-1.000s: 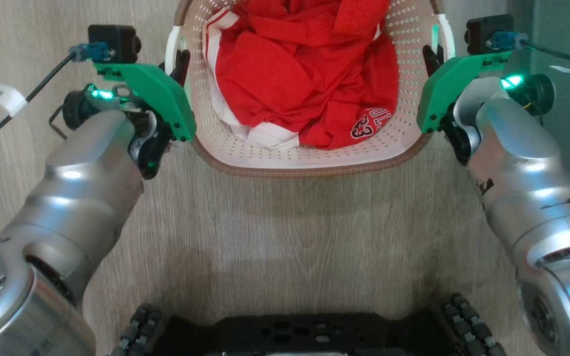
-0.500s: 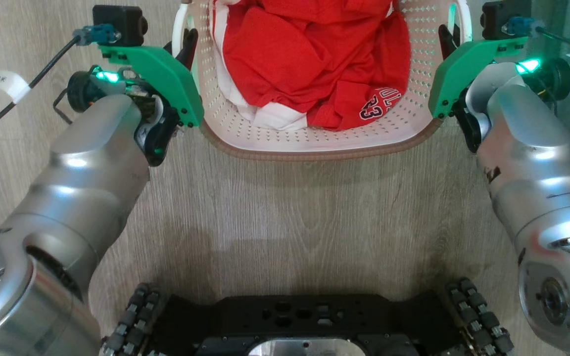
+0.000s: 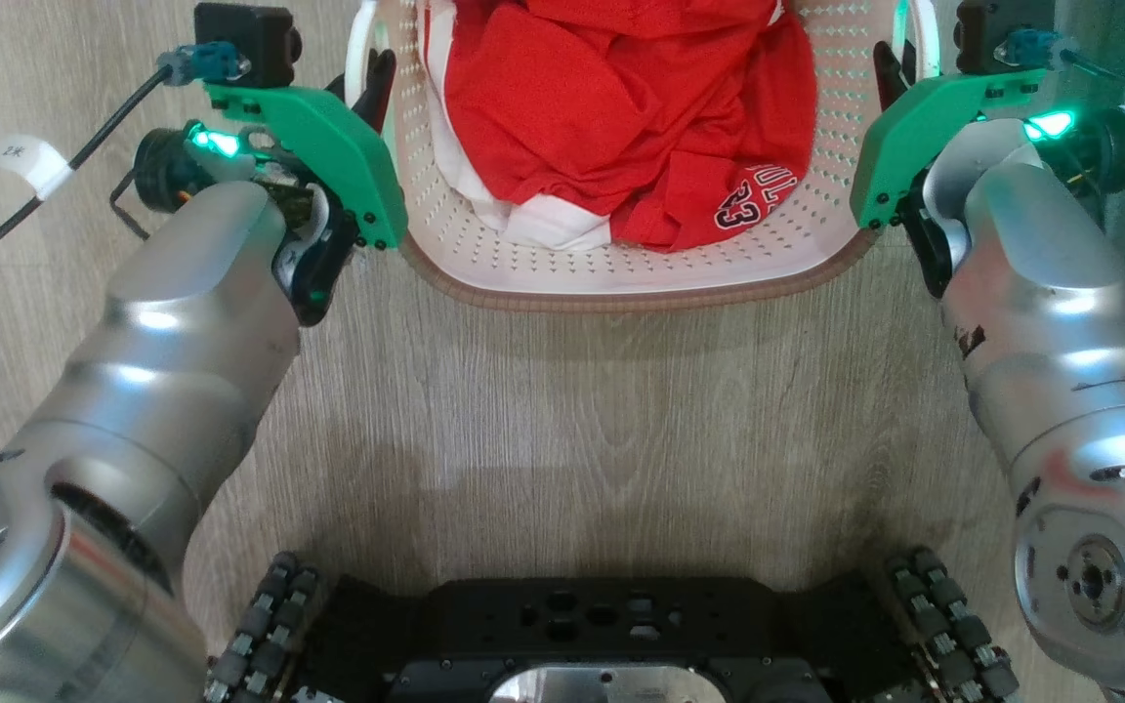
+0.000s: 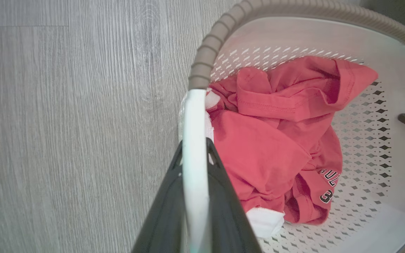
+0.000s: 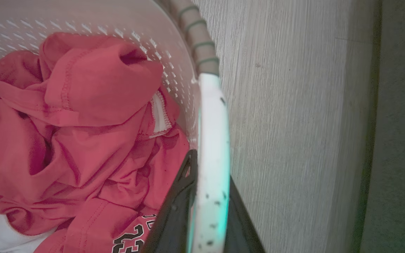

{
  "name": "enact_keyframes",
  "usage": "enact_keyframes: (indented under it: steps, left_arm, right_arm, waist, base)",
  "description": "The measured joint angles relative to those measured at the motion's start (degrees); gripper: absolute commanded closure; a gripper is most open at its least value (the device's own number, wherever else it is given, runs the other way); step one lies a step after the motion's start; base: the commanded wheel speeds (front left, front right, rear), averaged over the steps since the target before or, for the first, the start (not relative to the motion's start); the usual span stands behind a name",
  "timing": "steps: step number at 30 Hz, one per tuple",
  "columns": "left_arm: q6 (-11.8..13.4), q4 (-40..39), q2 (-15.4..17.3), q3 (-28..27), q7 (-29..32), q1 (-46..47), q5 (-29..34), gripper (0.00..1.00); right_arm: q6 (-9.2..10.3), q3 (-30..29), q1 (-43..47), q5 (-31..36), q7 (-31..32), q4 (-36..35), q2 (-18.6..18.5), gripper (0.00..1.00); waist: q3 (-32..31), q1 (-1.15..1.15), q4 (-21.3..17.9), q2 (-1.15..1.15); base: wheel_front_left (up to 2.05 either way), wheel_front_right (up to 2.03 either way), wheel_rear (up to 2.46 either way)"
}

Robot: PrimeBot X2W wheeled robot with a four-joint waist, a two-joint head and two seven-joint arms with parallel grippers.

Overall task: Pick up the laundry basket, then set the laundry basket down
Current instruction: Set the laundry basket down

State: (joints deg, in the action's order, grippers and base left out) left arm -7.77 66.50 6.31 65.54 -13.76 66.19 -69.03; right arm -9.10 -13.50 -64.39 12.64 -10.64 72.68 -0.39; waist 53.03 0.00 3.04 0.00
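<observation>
In the head view the laundry basket is at 12 o'clock, with the wooden floor around it and a red shirt inside. The left gripper stands at 10 o'clock at one side of the basket, the right gripper at 2 o'clock at the other side.

In the left wrist view the two dark fingers are clamped on the white handle, one on each side of it.

In the right wrist view the jaws grip the other handle likewise, and the shirt lies at 9 o'clock.
</observation>
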Motion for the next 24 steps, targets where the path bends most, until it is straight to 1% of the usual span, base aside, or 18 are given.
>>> enact_keyframes:
  steps: [5, 15, 16, 17, 18, 19, 20, 24]
  left_arm:
    - [0.0, 0.48, -0.57, -1.35, 0.0, 0.0, 1.48, 1.0]
    - [0.07, 0.82, -1.01, -2.52, 0.0, -0.32, 2.57, 1.0]
    - [0.08, 0.81, -1.01, -2.49, 0.0, -0.47, 2.57, 0.87]
    - [0.07, 0.79, -1.01, -2.35, 0.0, -0.62, 2.56, 0.6]
    - [-0.07, 0.64, -1.0, -2.24, -0.01, -0.66, 2.52, 0.03]
    - [-0.02, 0.62, -0.77, -2.23, 0.0, -0.63, 2.24, 0.0]
    - [-0.08, 0.43, -0.22, -1.93, 0.03, -0.58, 2.18, 0.0]
    - [-0.23, -0.68, 0.11, -1.25, 0.07, -0.53, 1.15, 0.0]
  right_arm:
    - [-0.01, -1.46, 0.0, 1.16, 0.02, -0.07, 0.13, 1.0]
    - [-0.01, -1.0, 0.0, 0.91, -0.55, 0.83, 0.11, 1.0]
    - [-0.01, -0.84, 0.0, 0.82, -0.55, 0.91, 0.11, 1.0]
    - [-0.01, -0.52, 0.0, 0.44, -0.52, 1.1, 0.08, 1.0]
    - [0.03, 0.11, 0.04, -0.15, -0.47, 1.35, -0.18, 0.83]
    - [0.22, 0.75, 0.13, -0.78, -0.46, 1.56, -0.7, 0.4]
    - [0.98, 1.36, 0.24, -1.42, -0.47, 1.75, -1.51, 0.0]
    - [1.13, 5.61, 0.23, -5.6, -0.55, 1.8, -3.56, 0.0]
  waist:
    - [0.05, 0.0, 0.15, 0.0]
    - [-0.62, 0.0, 0.43, 0.0]
    - [-0.71, 0.0, 0.41, 0.0]
    - [-0.81, 0.0, 0.43, 0.0]
    - [-0.9, 0.0, 0.51, 0.0]
    - [-0.96, 0.0, 0.61, 0.0]
    - [-0.98, 0.0, 0.71, 0.0]
    - [-1.0, 0.0, 1.01, 0.0]
  base:
    - [0.0, 0.0, 0.0]
    - [0.0, 0.0, 0.0]
    - [0.0, 0.0, 0.0]
    - [0.0, 0.0, 0.0]
    - [0.0, 0.0, 0.0]
    - [0.0, 0.0, 0.0]
    - [0.0, 0.0, 0.0]
    - [0.0, 0.0, 0.0]
